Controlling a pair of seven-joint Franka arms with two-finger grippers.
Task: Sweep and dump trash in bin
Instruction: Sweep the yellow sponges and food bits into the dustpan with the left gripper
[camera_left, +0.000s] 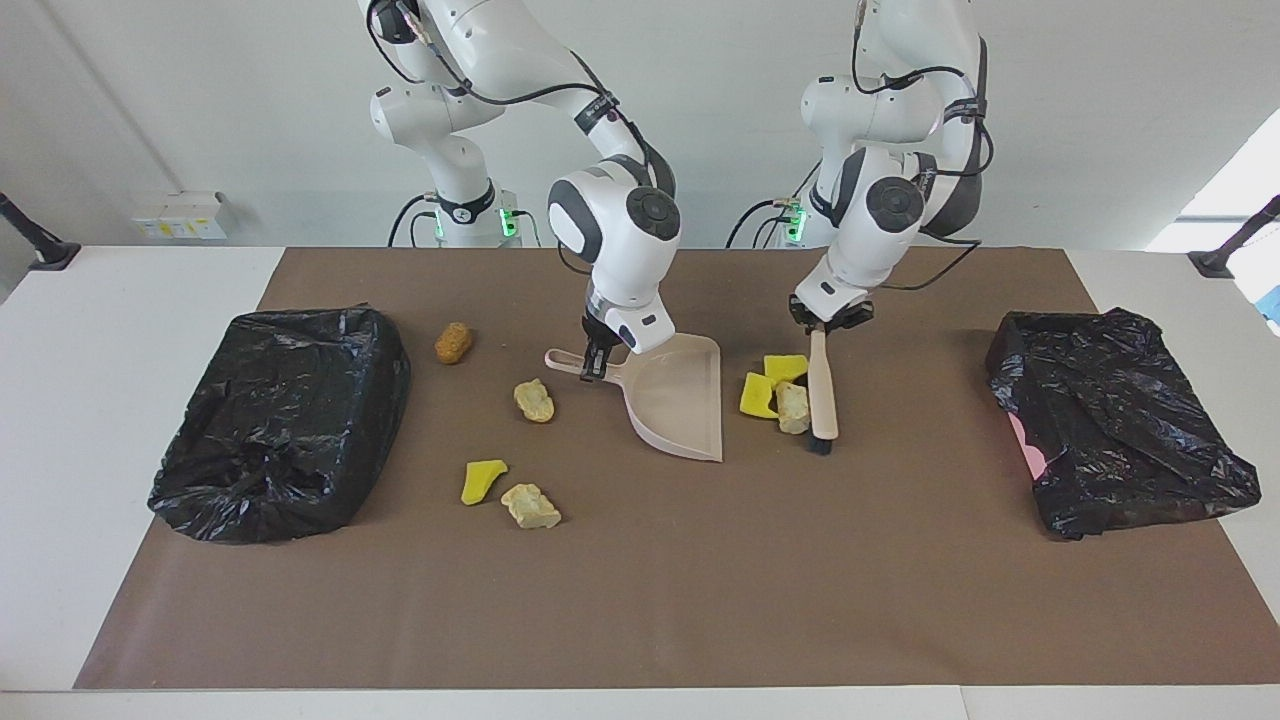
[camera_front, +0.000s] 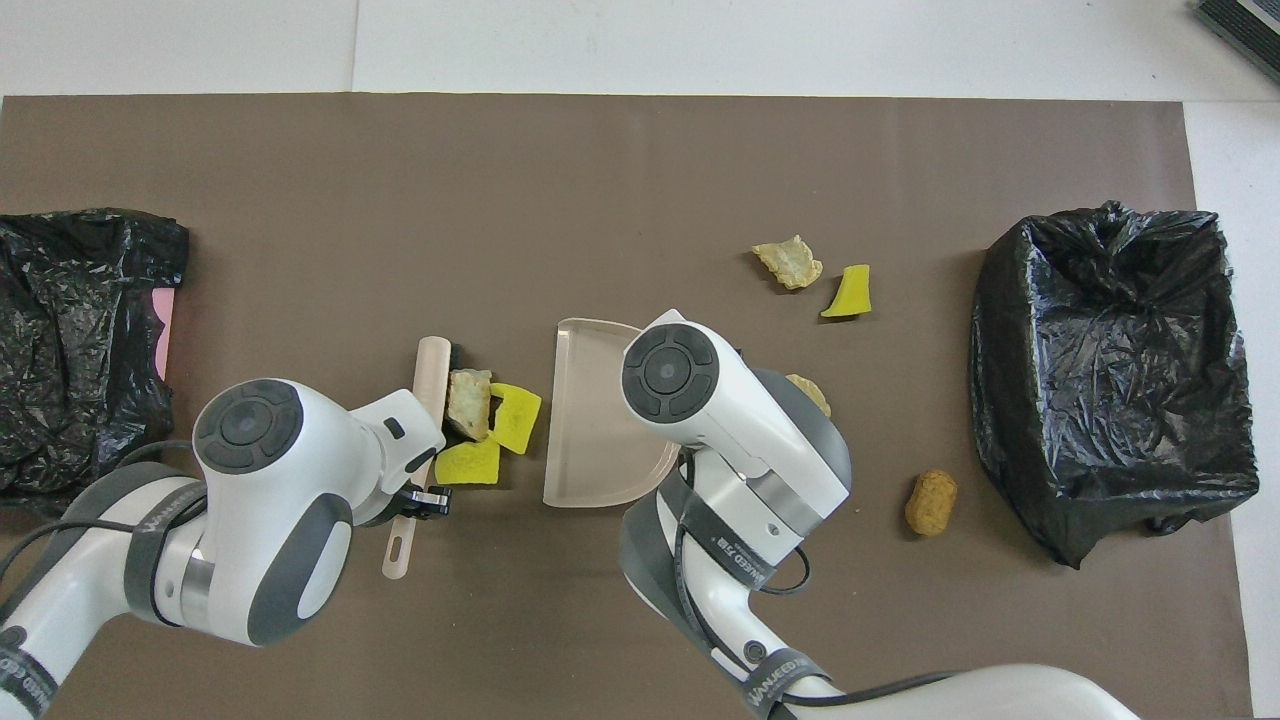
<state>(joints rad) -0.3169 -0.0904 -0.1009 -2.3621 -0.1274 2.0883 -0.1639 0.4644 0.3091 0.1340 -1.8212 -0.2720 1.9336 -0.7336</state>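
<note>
We see the left hand (camera_left: 828, 322), upper right of centre in the facing frame, clenched on the handle of the brush (camera_left: 821, 395). The brush lies long axis up-down in that frame, bristle end at its lower tip, handle end up at the hand. Pressed against the brush's side toward frame centre sit three trash lumps: two yellow wedges (camera_left: 757, 396) (camera_left: 786, 367) and one beige chunk (camera_left: 794, 408), touching each other. The dustpan (camera_left: 680, 405) is just beside them toward frame centre, its open straight edge running up-down and facing the lumps, parallel to the brush, so we judge that the coming push goes sideways from brush to pan with only a narrow gap left. The right hand (camera_left: 597, 362), centre frame, is grasping the dustpan handle and pins the pan on the table (camera_left: 640, 600); the left arm is the one nearer the pile.

Counts: trash seven. Three yellow wedges, the third (camera_left: 481, 479) lower left of centre. Three beige chunks, one (camera_left: 534, 400) beside the pan handle, one (camera_left: 531, 505) next to the third wedge. One brown sponge (camera_left: 453, 342) in the upper left. Two black bag-lined bins, one (camera_left: 280, 420) at frame left, one (camera_left: 1115, 420) at frame right. One brush, one dustpan, two arms. No trash in the pan or visible in the bins yet
</note>
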